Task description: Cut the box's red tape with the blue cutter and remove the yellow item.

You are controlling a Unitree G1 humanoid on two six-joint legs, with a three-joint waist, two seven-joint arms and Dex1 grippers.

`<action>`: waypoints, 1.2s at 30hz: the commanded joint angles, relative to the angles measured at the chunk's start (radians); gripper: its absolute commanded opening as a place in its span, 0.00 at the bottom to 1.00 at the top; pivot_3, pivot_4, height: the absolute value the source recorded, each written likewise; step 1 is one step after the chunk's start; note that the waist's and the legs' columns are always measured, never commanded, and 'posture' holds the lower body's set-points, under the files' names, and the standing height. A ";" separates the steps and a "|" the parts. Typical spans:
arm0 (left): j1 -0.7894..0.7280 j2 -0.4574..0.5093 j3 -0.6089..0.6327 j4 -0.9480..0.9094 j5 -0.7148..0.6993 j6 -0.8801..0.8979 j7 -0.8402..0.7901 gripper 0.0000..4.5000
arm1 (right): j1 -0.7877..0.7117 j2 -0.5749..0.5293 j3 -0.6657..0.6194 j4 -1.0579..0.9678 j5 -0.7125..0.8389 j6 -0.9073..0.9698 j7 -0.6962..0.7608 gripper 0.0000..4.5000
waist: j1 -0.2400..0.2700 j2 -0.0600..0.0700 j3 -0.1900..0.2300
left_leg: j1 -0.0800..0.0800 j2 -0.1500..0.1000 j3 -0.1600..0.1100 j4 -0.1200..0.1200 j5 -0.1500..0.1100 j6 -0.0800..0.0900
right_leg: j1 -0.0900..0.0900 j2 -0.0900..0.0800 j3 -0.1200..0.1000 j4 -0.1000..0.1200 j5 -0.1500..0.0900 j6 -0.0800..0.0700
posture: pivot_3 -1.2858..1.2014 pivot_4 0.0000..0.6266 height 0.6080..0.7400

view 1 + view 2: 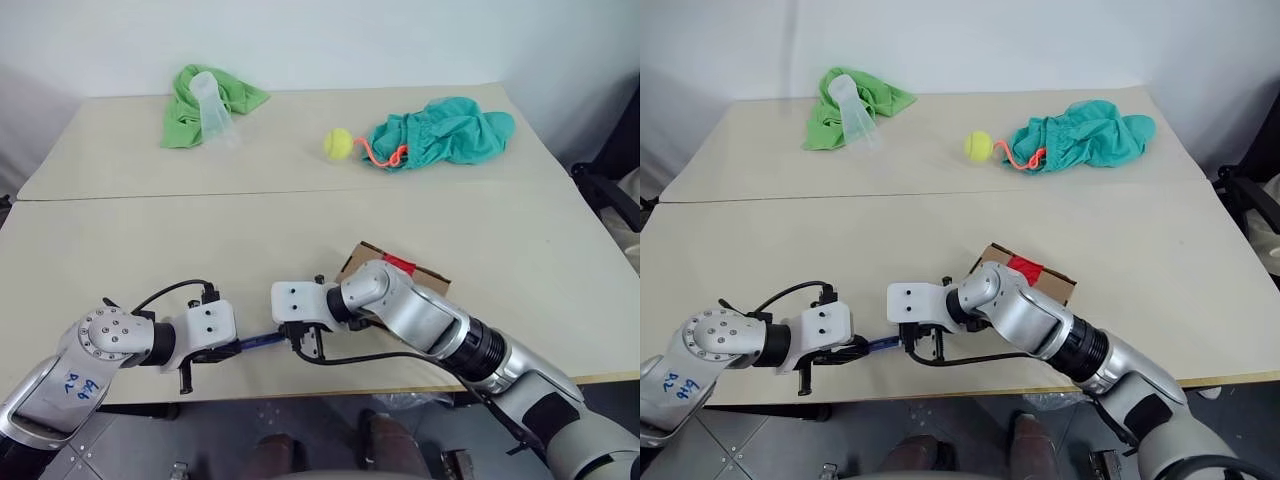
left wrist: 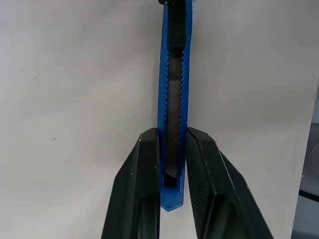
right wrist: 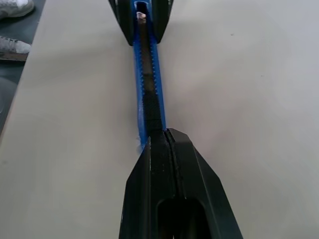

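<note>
- Head views: you have one box (image 1: 404, 278) on the near table, at its front edge, largely covered by the right forearm; one patch of red tape (image 1: 398, 264) shows on its top; one blue cutter (image 1: 258, 342) spans the gap between the two grippers, near the table's front edge and to the left of the box; farther back you can count one tennis ball (image 1: 338, 143), one teal cloth (image 1: 445, 132) with an orange-pink cord (image 1: 380, 157) beside it, one green cloth (image 1: 205, 101), and one clear plastic cup (image 1: 213, 111) lying on that green cloth; the yellow item cannot be made out.
- Head views, arms: your left gripper (image 1: 232, 348) reaches in from the left, aimed rightward and down; your right gripper (image 1: 296, 336) comes from the right with the forearm crossing over the box, wrist bent so it points left and down; the two meet nose to nose on the cutter.
- Left wrist view: the left gripper's fingers (image 2: 138, 189) are narrowly parted and clamp the cutter's blade end between them; the handle runs straight away over the pale tabletop (image 2: 75, 99).
- Right wrist view: the right gripper's fingers (image 3: 159, 164) are pressed fully together, their tips resting on the cutter's black slider; the left gripper holds the far end.
</note>
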 commanded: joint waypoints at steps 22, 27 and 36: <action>0.000 -0.013 -0.110 0.025 -0.002 0.070 -0.024 0.09 | 0.027 0.080 0.008 0.082 -0.063 -0.060 -0.015 0.00 | 0.000 0.000 0.000 | 0.001 0.000 0.000 0.000 0.002 -0.002 | 0.000 -0.001 0.000 0.003 0.000 0.000 | 0.52 0.24 1.00; -0.006 -0.014 -0.112 0.020 -0.005 0.074 -0.026 0.09 | 0.025 0.096 0.008 0.106 -0.066 -0.075 -0.014 0.00 | 0.000 0.000 0.000 | 0.002 0.000 0.000 0.000 0.003 -0.002 | 0.001 -0.001 0.001 0.003 0.000 0.000 | 0.52 0.24 1.00; -0.022 -0.026 -0.117 0.014 -0.008 0.090 -0.022 0.09 | 0.009 0.154 -0.009 0.170 -0.086 -0.105 -0.022 0.00 | 0.000 0.000 0.000 | 0.003 0.000 0.000 0.000 0.003 -0.004 | 0.001 -0.001 0.001 0.004 0.000 0.000 | 0.52 0.24 1.00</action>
